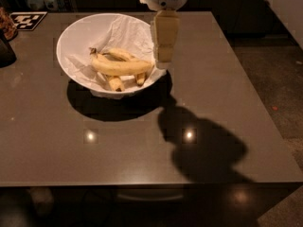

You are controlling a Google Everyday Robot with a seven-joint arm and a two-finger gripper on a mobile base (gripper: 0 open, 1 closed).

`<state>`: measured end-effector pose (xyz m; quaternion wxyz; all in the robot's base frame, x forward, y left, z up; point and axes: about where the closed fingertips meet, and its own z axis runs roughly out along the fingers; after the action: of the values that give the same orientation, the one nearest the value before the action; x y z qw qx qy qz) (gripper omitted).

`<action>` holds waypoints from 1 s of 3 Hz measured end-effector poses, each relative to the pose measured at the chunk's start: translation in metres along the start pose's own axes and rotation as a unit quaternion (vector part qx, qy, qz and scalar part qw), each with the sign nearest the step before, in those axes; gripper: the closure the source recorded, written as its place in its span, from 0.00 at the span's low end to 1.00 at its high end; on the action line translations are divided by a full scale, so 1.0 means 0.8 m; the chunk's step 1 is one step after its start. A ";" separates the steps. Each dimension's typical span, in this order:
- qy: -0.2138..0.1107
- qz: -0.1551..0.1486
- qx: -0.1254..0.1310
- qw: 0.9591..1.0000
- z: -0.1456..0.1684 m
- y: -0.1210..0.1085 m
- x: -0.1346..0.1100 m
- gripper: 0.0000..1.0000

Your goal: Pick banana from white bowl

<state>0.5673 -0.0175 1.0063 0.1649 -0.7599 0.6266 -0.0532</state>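
The gripper (164, 60) hangs over the right rim of the white bowl (75, 30), upper centre; wide or narrow, I cannot tell. The banana (120, 66) lies inside the bowl. A checkered marker (27, 20) sits upper left on the surface (142, 155).

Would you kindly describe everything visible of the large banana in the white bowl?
The banana is long, curved and pale yellow, with a dark stem tip at its left end. It lies crosswise in the white bowl, resting on shorter bananas and crinkled white paper. The gripper hangs by its right end, over the bowl's rim.
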 end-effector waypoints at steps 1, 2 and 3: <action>-0.013 0.008 0.002 1.000 0.009 -0.007 -0.004 0.00; -0.028 0.007 -0.008 1.000 0.033 -0.032 -0.019 0.00; -0.037 0.003 -0.022 0.999 0.059 -0.050 -0.036 0.00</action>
<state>0.6122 0.0257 0.9784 0.1718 -0.7630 0.6231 -0.0107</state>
